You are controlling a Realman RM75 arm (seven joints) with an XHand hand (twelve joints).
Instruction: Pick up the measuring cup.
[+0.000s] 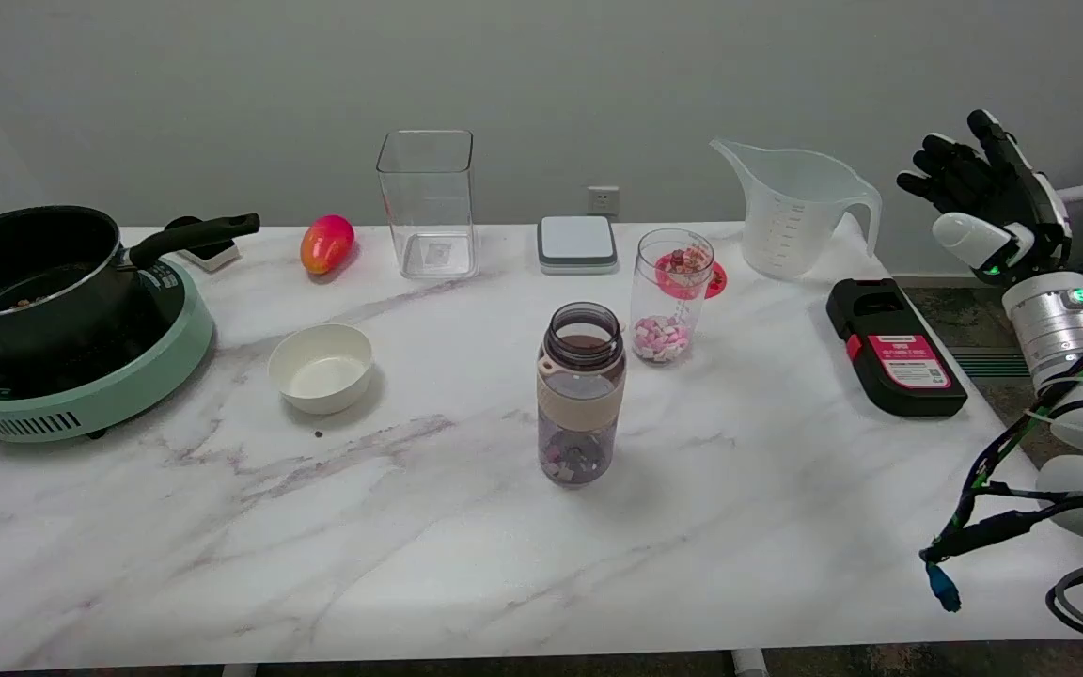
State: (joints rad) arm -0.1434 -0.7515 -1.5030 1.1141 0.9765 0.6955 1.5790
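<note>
Right hand [988, 202]: empty, fingers spread, right of the measuring cup [793, 212].
Approach: go leftward, wrap the handle [866, 218].

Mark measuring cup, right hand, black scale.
measuring cup [791, 230], head view, on its ribbed wall.
right hand [988, 193], head view, on the palm.
black scale [894, 348], head view, on its top.
</note>
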